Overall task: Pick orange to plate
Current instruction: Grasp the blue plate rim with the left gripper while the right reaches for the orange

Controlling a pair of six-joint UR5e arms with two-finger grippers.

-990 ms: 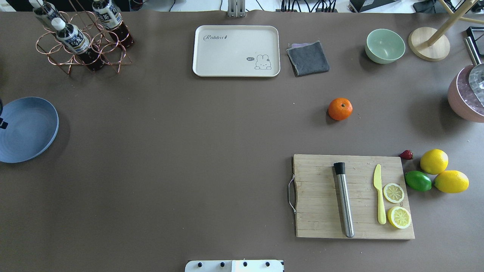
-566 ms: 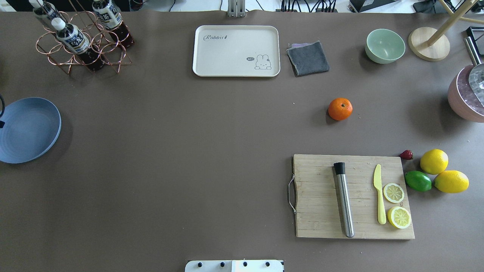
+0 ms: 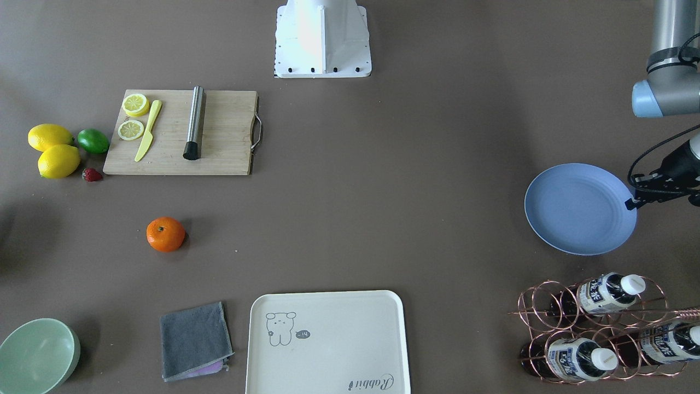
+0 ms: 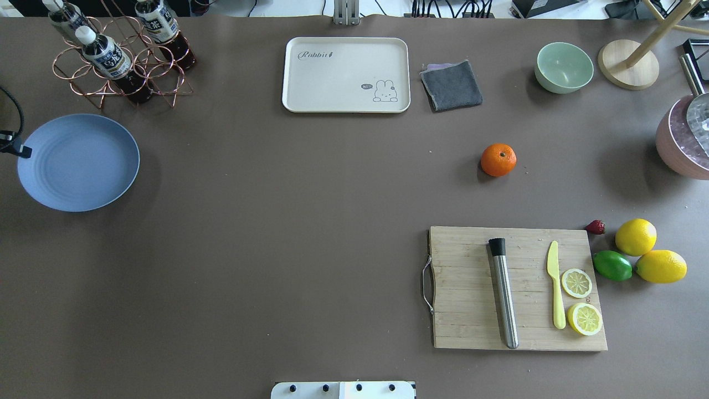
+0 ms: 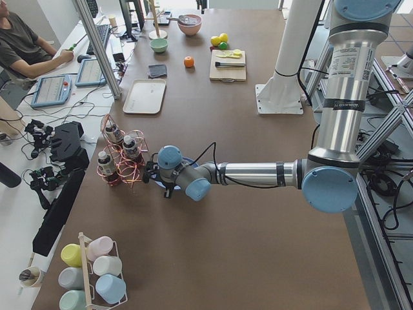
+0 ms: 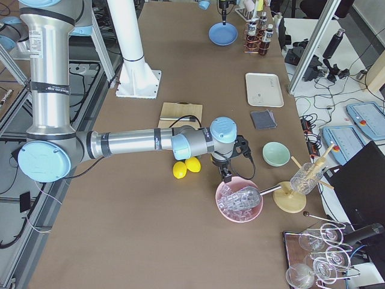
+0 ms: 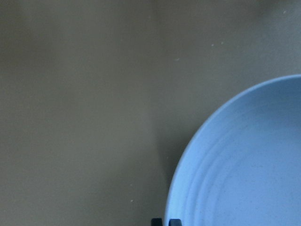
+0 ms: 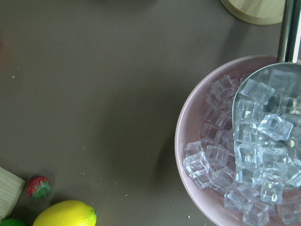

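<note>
The orange (image 4: 498, 159) sits alone on the brown table, right of centre, also seen in the front view (image 3: 165, 234). The light-blue plate (image 4: 77, 162) is at the far left, just in front of the bottle rack. My left gripper (image 4: 21, 151) is shut on the plate's outer rim (image 3: 629, 203); its fingertips (image 7: 162, 221) show at that rim in the left wrist view. My right gripper (image 6: 230, 176) hangs beside the pink ice bowl, far from the orange. It is open.
A copper bottle rack (image 4: 119, 61) stands close behind the plate. A cutting board (image 4: 471, 310) with muddler, knife and lemon slices lies near the orange, beside lemons (image 4: 636, 236) and a lime (image 4: 612, 265). Cream tray (image 4: 346, 75), grey cloth, green bowl (image 4: 564, 67) and pink ice bowl (image 8: 181, 127) line the far side.
The plate, held at its rim by my left gripper, has moved in from the table's left edge toward the right and the far side. The orange has stayed put.
</note>
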